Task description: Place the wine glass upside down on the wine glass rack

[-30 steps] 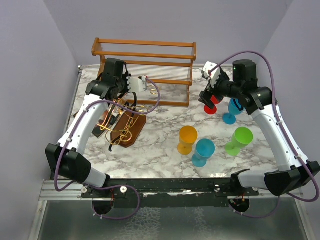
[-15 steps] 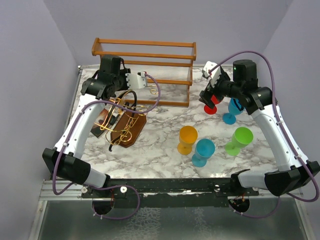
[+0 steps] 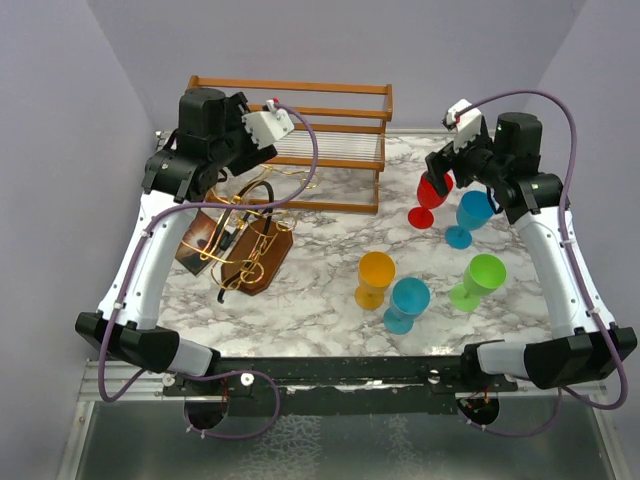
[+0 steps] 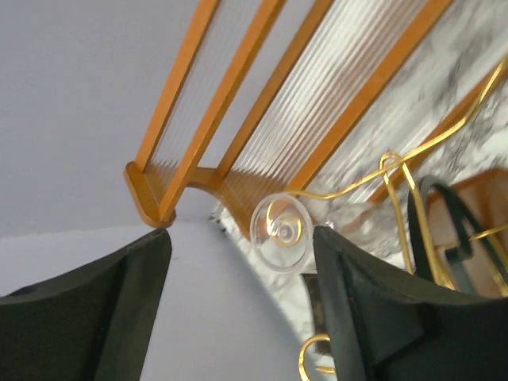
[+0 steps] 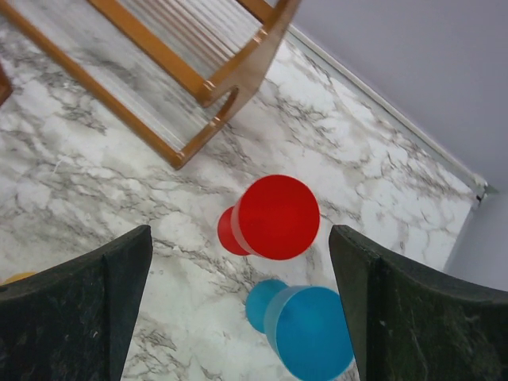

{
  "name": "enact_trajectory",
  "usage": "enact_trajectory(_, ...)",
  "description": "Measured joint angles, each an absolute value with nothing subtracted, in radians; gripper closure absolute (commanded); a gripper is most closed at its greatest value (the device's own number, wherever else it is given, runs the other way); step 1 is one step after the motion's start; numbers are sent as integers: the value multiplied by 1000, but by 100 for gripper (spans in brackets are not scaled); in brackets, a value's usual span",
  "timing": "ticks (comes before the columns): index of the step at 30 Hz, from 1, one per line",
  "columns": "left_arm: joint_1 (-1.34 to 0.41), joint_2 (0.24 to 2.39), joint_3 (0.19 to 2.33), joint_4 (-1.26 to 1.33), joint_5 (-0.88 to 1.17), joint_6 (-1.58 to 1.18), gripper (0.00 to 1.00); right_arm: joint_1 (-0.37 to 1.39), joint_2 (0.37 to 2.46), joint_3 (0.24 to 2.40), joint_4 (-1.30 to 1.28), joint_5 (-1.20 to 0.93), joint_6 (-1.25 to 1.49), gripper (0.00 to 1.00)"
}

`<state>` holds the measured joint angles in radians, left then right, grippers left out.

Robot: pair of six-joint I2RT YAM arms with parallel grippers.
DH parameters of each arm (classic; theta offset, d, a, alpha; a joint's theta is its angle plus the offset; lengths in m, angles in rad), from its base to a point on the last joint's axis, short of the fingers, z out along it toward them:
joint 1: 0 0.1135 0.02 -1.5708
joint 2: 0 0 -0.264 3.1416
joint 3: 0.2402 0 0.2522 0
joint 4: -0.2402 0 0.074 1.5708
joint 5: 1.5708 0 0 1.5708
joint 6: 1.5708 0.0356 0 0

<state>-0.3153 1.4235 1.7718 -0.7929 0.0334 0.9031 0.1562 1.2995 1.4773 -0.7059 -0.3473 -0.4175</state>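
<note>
We counted one wine glass rack [image 3: 245,248], gold wire curls on a dark wooden base, sitting at 9 o'clock on the tabletop [image 3: 320,290]. There was one wine glass [image 4: 279,232], clear. The left wrist view caught its round end facing the lens, right against a strand of the gold wire. We couldn't tell whether it hung on the wire or only lay against it.

The left claw [image 4: 240,258] was up high at 10 o'clock, fingers spread wide and gripping nothing. The glass showed in the gap, well beyond the tips.

Over at 2 o'clock, the right claw [image 5: 240,238] hovered with its fingers apart too, nothing clamped. Directly below it stood the red goblet [image 5: 274,216].

We tallied five coloured goblets. There was that one red, plus two blue, one [image 3: 470,213] just beside the red and one [image 3: 407,300] at 5 o'clock. There was one orange [image 3: 375,276] touching that second blue, and one green [image 3: 482,276] at 4 o'clock.

One orange-brown slatted frame [image 3: 290,100] stood at 12 o'clock.
</note>
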Motion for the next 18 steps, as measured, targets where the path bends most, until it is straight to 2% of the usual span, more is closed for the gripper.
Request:
enact_trajectory(2, -315, 1423, 1774, -752, 37, 818, 11, 139, 1300, 1461, -686, -308, -393, 8)
enact_trajectory(6, -315, 1423, 1775, -677, 36, 659, 5, 128, 1312, 1432, -651, -215, -366, 9)
enact_trajectory(12, -315, 1429, 1792, -622, 36, 499, 5, 81, 1382, 1422, -619, -132, -334, 15)
enact_trajectory(18, -315, 1437, 1797, -608, 36, 419, 5, 31, 1470, 1422, -617, -93, -307, 26)
